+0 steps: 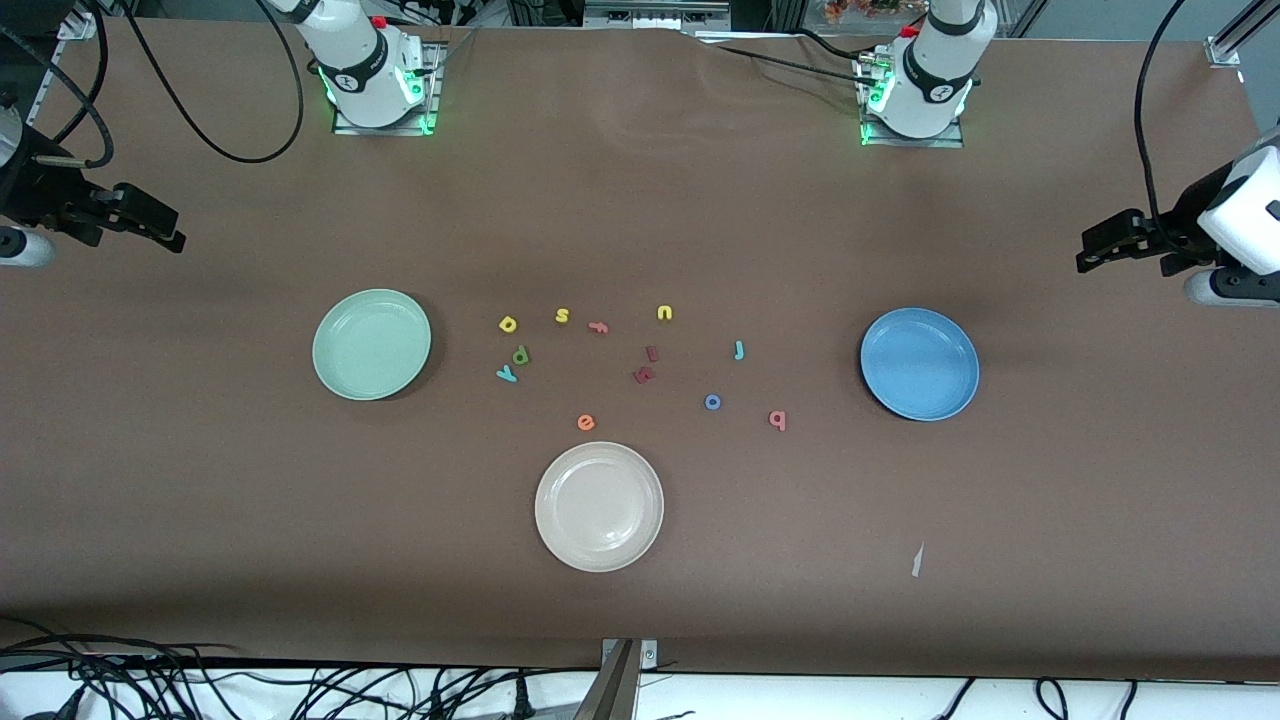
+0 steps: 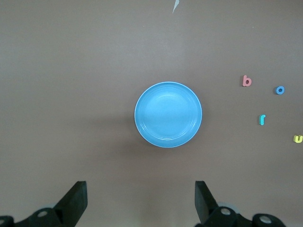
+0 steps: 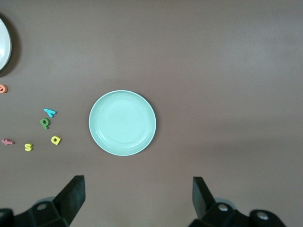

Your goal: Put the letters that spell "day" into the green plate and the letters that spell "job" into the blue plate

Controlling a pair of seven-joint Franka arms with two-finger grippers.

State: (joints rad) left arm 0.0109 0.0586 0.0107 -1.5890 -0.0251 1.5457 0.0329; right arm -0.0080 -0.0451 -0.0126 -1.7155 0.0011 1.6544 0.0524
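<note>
- The left claw [image 2: 140, 203] hangs high over the table [image 1: 640, 200] with its fingers spread wide and nothing between them; the blue plate [image 2: 168, 114] lies straight below it, bare.
- The right claw [image 3: 138, 201] is just as wide open and just as empty, hovering over the green plate [image 3: 122, 122], which also holds nothing.
- Neither arm has started, so I'd judge the first pick is the step in hand.
- Off to one side of the right claw, toward the middle of the table, sit the "day" letters in a tight huddle: the yellow a [image 3: 56, 140], the dark green d [image 3: 45, 123] and the teal y [image 3: 49, 112].
- The d and y are nearly touching, so the claw should come straight down on one and narrow its fingers first, or it will nudge the neighbour.
- The yellow a looks the safest opener, standing a bit apart; don't mistake the yellow s [image 3: 28, 147] beside it.
- Off to one side of the left claw lie the "job" letters, well spread: the j [image 2: 262, 119], the blue o [image 2: 280, 90] and the pinkish b [image 2: 246, 81].
- These are thin foam, so the fingers must reach right to the table.
- Count: three plates, counting the cream plate [image 1: 599, 506], which stays out of it; twelve letters, six wanted, six not.
</note>
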